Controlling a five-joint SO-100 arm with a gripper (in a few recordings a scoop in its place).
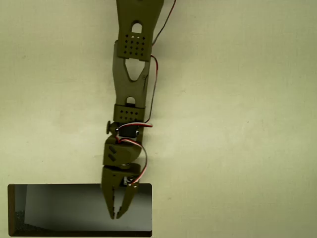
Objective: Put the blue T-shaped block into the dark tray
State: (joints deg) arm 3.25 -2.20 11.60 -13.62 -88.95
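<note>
Arm: olive-green, reaches from 12 o'clock down the overhead view | end effector (119,215): over the dark tray's right half, fingers nearly closed, tips almost touching, nothing seen between them | dark tray (20,230): at 7 o'clock on the pale surface (237,124), glossy grey-to-black inside | blue T-shaped block: cannot tell where.

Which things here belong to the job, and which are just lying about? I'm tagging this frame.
Belongs to the job:
- dark tray
- gripper, fingers nearly together above the tray; whether they hold anything cannot be told

Just there:
- table
- red, black and white wires along the arm
</note>
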